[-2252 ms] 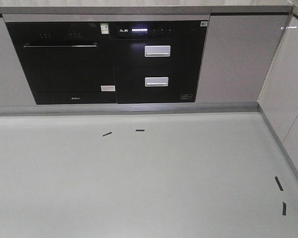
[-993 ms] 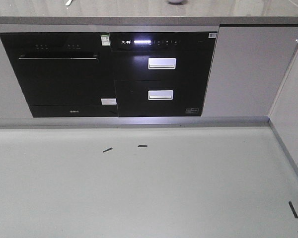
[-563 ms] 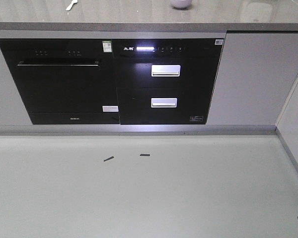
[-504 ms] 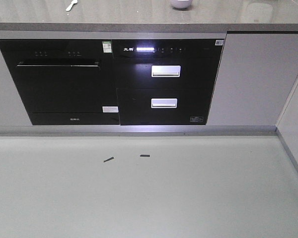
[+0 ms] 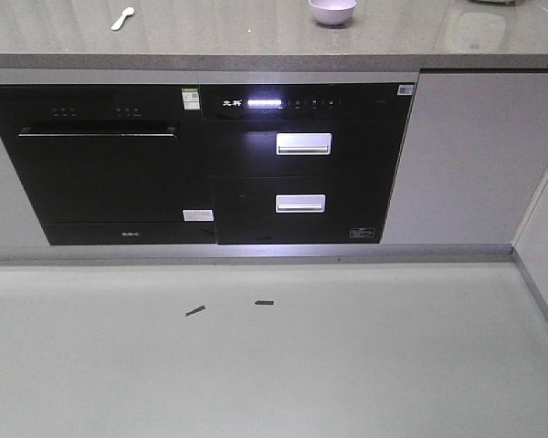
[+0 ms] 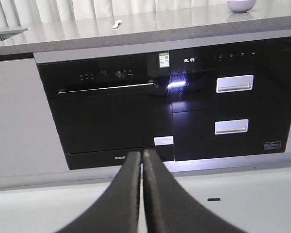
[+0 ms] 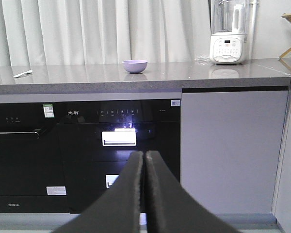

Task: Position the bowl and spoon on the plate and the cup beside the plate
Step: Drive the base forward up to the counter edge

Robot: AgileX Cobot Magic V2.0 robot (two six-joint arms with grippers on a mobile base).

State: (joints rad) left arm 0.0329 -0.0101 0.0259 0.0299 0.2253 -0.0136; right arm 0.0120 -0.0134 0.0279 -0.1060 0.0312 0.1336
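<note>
The lavender bowl [image 5: 332, 11] stands on the grey countertop [image 5: 256, 41]; it also shows as the bowl [image 7: 135, 66] and the bowl [image 6: 241, 5]. The pale spoon [image 5: 121, 18] lies on the counter's left part, seen too as the spoon [image 7: 22, 74] and the spoon [image 6: 117, 23]. The plate and the cup are out of view. My left gripper [image 6: 141, 154] is shut and empty, low in front of the black oven. My right gripper [image 7: 144, 154] is shut and empty, facing the drawer unit, at about the counter's height.
Below the counter sit a black oven [image 5: 110, 173] and a black drawer unit [image 5: 301, 164] with two silver handles. A white blender [image 7: 228, 36] stands at the counter's right. White cabinets line the right side. Black tape marks [image 5: 194, 310] lie on the pale floor.
The front view has risen and come closer: the countertop, then the spoon and the bowl, have come into sight at the top. The floor marks have slid down the frame.
</note>
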